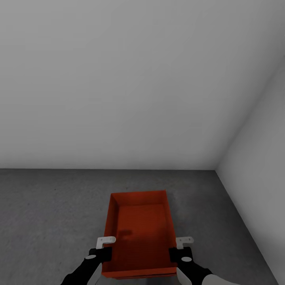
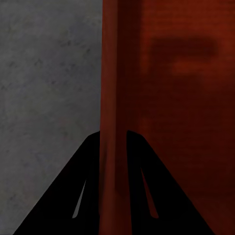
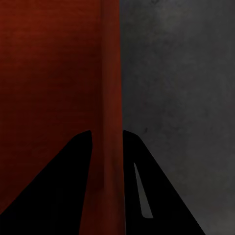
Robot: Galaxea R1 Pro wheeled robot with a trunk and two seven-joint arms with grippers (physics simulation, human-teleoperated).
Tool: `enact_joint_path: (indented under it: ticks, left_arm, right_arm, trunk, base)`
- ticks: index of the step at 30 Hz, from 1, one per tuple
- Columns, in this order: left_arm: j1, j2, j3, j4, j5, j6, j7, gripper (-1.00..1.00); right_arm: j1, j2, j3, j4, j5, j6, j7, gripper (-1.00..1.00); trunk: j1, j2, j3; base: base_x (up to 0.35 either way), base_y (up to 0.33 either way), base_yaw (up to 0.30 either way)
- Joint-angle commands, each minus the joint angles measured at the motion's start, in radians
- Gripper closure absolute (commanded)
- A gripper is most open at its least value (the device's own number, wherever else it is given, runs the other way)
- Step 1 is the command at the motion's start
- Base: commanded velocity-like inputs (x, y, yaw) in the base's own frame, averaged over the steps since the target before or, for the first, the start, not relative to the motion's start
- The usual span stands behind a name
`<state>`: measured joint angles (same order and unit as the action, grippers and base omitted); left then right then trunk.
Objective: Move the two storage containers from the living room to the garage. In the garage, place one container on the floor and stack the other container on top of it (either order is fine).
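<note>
No text, label, brand, number or sign can be read on any surface shown.

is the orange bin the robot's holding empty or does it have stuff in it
Empty. In the head view the storage container shows a bare ribbed bottom with only a shadow on it; both wrist views show bare red interior beside the gripped walls.

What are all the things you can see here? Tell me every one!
bin: one, orange-red, no lid, nothing inside, near the corner of the room, held by both side walls.
floor: one, dark grey mottled concrete, under and around the bin.
walls: two, pale grey, meeting in a corner ahead on the right.
left claw: one, black, pinching the bin's left wall, a finger on each side.
right claw: one, black, pinching the bin's right wall the same way.
</note>
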<state>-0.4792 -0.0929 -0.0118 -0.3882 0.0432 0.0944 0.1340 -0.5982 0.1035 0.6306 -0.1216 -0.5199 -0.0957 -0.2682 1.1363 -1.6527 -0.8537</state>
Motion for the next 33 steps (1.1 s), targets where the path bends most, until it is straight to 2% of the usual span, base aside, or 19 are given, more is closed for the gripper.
enact_joint_path:
  ticks: [1, 8, 14, 33]
  left_arm:
    - [0.0, 0.01, -0.011, -0.006, 0.004, 0.005, 0.006, 1.0]
    - [-0.001, 0.01, -0.011, -0.006, 0.005, 0.005, 0.006, 1.0]
    - [-0.001, 0.01, -0.011, -0.006, 0.004, 0.005, 0.006, 1.0]
    - [-0.001, 0.01, -0.01, -0.006, 0.005, 0.005, 0.006, 1.0]
  right_arm:
    - [0.0, -0.008, 0.023, 0.008, -0.026, 0.001, -0.005, 1.0]
    - [0.0, -0.008, 0.023, 0.008, -0.026, 0.001, -0.005, 1.0]
    - [0.0, -0.008, 0.023, 0.008, -0.026, 0.001, -0.005, 1.0]
    - [0.0, -0.008, 0.023, 0.008, -0.026, 0.001, -0.005, 1.0]
  trunk:
    - [0.0, 0.0, -0.001]
    - [0.0, 0.0, -0.001]
    - [0.023, -0.042, -0.02]
    - [0.023, -0.042, -0.02]
  base:
    - [0.0, 0.0, 0.0]
    - [0.0, 0.0, 0.0]
    - [0.0, 0.0, 0.0]
    - [0.0, 0.0, 0.0]
